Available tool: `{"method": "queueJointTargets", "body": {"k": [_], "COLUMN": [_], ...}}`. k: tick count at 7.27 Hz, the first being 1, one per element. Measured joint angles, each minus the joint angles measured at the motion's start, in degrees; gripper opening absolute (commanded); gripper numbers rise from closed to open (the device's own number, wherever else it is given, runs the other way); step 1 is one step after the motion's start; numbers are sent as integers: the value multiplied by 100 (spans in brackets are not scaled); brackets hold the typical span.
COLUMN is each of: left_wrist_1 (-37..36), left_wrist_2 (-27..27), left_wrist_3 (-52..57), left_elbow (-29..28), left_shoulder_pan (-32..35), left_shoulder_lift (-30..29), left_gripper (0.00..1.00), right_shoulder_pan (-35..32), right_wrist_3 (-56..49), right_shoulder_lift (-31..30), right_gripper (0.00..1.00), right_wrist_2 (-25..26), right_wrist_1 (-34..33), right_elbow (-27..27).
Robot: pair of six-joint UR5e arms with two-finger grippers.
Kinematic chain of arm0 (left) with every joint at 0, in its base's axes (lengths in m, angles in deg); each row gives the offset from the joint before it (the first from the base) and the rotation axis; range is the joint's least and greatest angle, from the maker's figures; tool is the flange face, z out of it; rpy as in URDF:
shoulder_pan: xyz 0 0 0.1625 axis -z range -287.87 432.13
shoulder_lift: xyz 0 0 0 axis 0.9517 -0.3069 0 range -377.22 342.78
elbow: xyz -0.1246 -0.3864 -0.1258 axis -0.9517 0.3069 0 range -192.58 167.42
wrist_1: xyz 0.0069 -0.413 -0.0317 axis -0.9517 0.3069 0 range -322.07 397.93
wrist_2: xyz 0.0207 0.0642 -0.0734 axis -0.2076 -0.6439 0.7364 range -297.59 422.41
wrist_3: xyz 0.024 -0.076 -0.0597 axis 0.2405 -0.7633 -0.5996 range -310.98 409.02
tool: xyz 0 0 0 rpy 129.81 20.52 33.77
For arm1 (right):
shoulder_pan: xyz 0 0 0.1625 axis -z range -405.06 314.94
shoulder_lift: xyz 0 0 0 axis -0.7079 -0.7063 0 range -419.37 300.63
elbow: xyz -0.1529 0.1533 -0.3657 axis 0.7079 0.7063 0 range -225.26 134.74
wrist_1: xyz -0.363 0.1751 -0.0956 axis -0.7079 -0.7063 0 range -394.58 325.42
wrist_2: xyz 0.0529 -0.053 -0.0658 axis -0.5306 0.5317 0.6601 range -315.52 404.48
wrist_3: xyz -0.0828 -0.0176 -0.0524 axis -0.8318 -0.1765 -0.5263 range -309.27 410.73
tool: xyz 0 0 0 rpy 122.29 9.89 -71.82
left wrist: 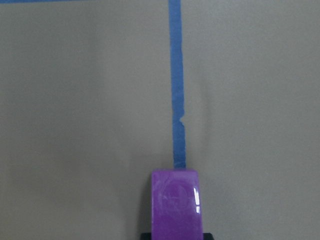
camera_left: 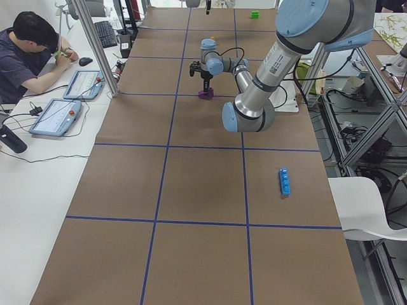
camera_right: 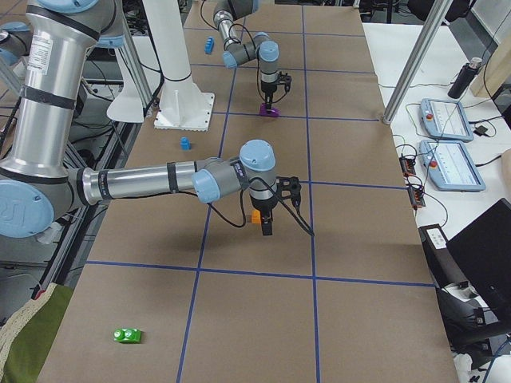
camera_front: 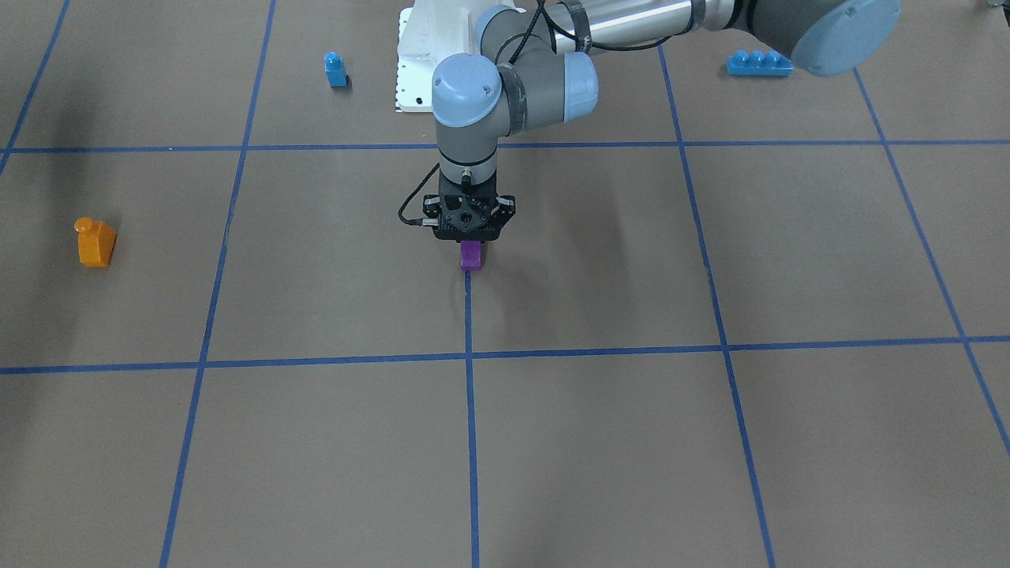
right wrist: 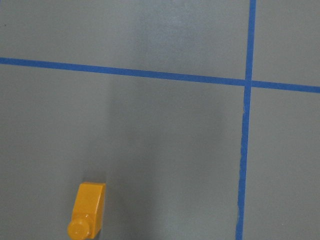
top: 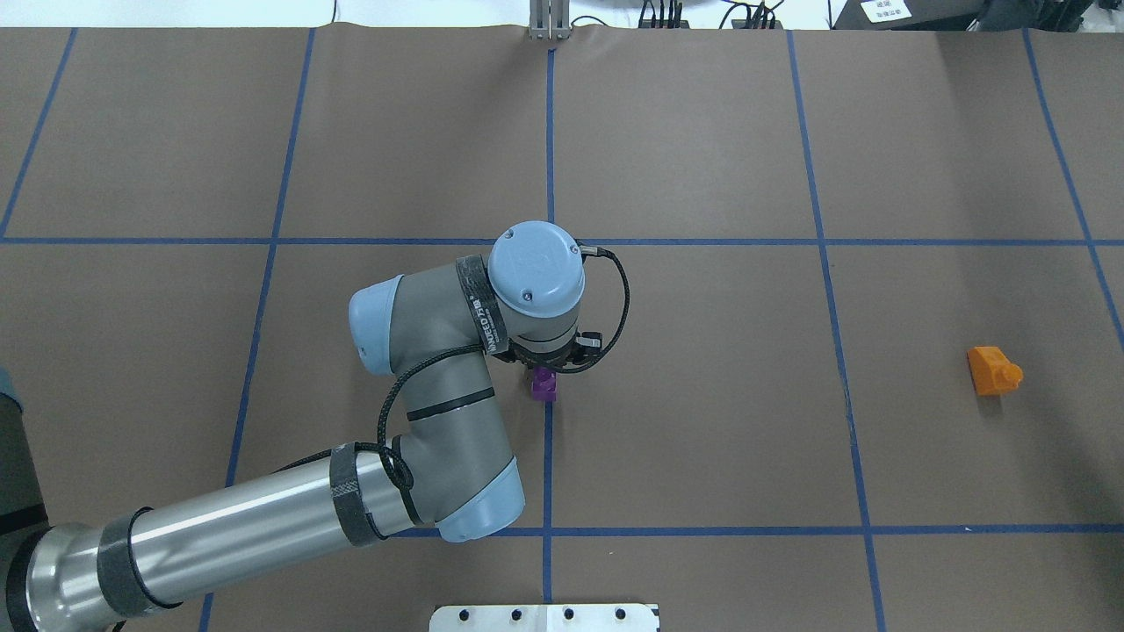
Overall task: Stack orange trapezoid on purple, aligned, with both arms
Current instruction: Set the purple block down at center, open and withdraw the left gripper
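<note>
Orange brick [camera_front: 96, 244] likely light, rigid, slick, so you pinch its 2 flat sides; left gripper [camera_front: 471, 237] and right gripper [camera_right: 267, 230] jaws: cannot tell.

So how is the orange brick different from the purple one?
Colour: the orange trapezoid is orange, and the purple is glossy purple.
Place: the purple sits in the middle, on a blue tape line. The orange trapezoid stands far off to one side on bare brown paper.
Company: the left end effector is right over the purple, while nothing touches the orange trapezoid.
Both are small one-stud bricks.
</note>
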Motion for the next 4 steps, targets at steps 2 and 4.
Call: {"method": "queueJointTargets", "body": {"k": [2,4], "left_wrist_1": [4,7], "left_wrist_2": [-42,-48], "left_wrist_3": [5,6], "left_elbow": [-41,-156], "left_shoulder_pan": [-36,-40], "left_shoulder_lift": [-21,-107], "left_gripper": [1,33], "right_shoulder_pan": [0,0], "right_wrist_3": [0,0], "right_shoulder_lift": [0,0], "right_gripper": [100,100], "right_wrist_2": [6,7], "right_wrist_1": [0,0], "right_elbow": [6,9]}}
